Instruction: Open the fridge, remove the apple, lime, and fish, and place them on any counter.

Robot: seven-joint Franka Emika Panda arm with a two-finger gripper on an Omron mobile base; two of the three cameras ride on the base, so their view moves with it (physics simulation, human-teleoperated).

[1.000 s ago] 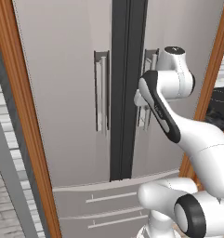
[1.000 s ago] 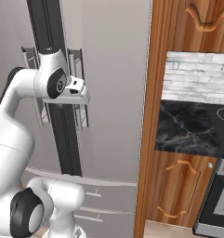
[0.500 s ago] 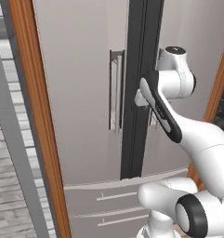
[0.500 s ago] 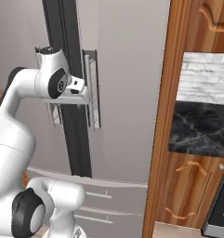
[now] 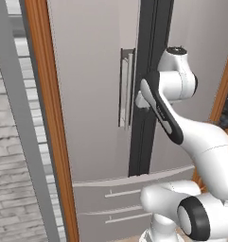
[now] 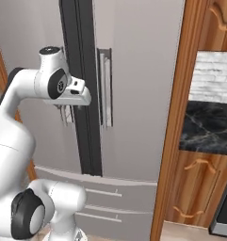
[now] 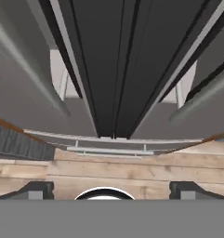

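Wood-trimmed kitchen alcove, with the fridge (image 5: 101,94) set between brown side panels; both French doors are shut and the dark centre strip (image 6: 79,94) runs top to bottom between them. To the right, at about 3 o'clock in the right base view, a section of the black marble counter (image 6: 209,129) sits on wooden cabinets.

Gripper (image 7: 111,188): jaws stand wide apart and hold nothing. In the hand view the two finger tips (image 7: 36,189) sit at the far left and far right of the lower edge, and the camera looks down the centre strip toward the two lower drawers (image 7: 108,149) and the floor. The hand hovers close in front of the strip, between the left door handle (image 5: 126,87) and the right door handle (image 6: 104,87); whether it touches either cannot be told.

Step in hand, by judgement: take a door handle. The hand is centred on the strip, not on a bar, so it should shift sideways until one bar lies squarely between the open jaws, then close and pull along the door's arc. Closing here would catch nothing.

Contents: the fridge is closed, so its shelves cannot be inspected. The apple, lime and fish are presumably inside, unconfirmed. Task barely begun.
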